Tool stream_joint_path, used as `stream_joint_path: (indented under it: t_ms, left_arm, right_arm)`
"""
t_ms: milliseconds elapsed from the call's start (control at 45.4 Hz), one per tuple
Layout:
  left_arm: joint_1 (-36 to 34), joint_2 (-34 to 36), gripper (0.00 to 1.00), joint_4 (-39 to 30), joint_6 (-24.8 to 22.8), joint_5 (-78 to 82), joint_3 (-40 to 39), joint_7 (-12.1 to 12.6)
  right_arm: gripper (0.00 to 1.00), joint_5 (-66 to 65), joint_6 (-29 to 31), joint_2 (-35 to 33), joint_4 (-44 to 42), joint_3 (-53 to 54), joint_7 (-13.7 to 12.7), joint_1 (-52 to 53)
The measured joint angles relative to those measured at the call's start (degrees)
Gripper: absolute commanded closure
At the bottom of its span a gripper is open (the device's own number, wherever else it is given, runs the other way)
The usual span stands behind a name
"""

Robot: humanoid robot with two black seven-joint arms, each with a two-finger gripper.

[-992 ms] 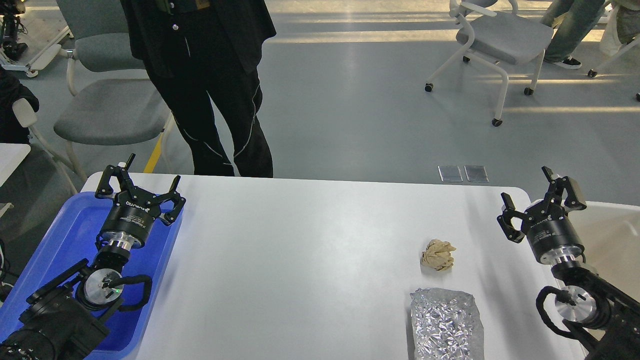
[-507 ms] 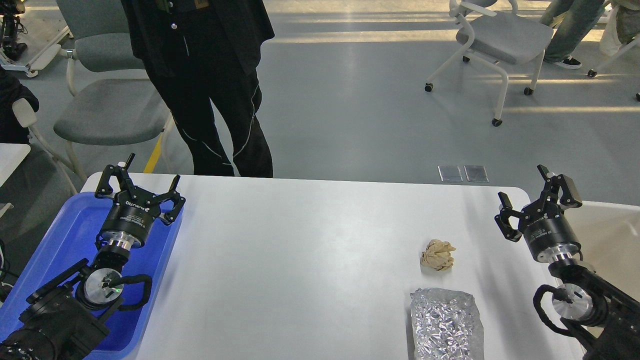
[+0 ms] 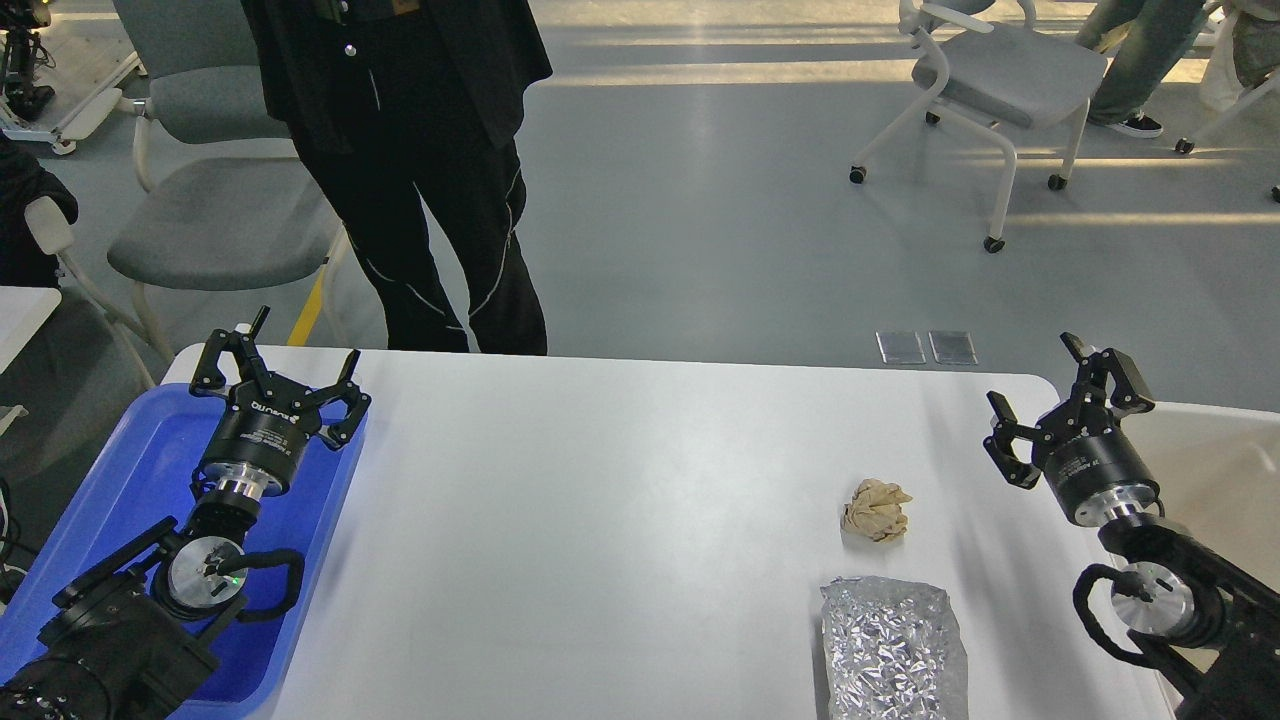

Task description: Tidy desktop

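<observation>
Office-like workroom — wheeled chairs (image 3: 1000,75), grey floor (image 3: 720,230), white desktop (image 3: 600,520).

Desktop (image 3: 600,520): white, rounded far corners. Crumpled beige paper ball (image 3: 876,509) lies right of centre; a crinkled foil packet (image 3: 893,648) lies just nearer, at the near edge, apart from the ball.

Blue tray (image 3: 120,470) sits at the left edge. Left gripper (image 3: 282,372) is above the tray's far right corner, fingers spread, nothing between them. Cream bin (image 3: 1225,470) stands at the right edge. Right gripper (image 3: 1048,392) is over the desktop's right edge beside the bin, fingers spread, empty.

Beyond the far edge: a person in black (image 3: 420,150), grey chairs (image 3: 1005,70) on grey floor.
</observation>
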Motion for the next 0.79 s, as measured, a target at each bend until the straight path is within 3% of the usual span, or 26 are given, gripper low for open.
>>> stream_joint_path:
  t_ms: [154, 286, 485, 793]
  left_arm:
    - [0.0, 0.0, 0.0, 0.0, 0.0, 0.0, 0.0, 0.0]
    - [0.0, 0.0, 0.0, 0.0, -0.3, 0.0, 0.0, 0.0]
    - [0.0, 0.0, 0.0, -0.1, -0.4, 0.1, 0.0, 0.0]
    - [-0.1, 0.0, 0.0, -0.1, -0.5, 0.1, 0.1, 0.0]
  right_arm:
    - [0.0, -0.3, -0.3, -0.7, 0.7, 0.6, -0.4, 0.2]
    - [0.0, -2.4, -0.4, -3.0, 1.7, -0.2, 2.4, 0.2]
    - [0.0, -7.3, 0.2, -6.7, 4.4, -1.5, 4.1, 0.2]
    - [0.0, -15.0, 0.3, -17.5, 17.2, -7.8, 1.6, 2.4]
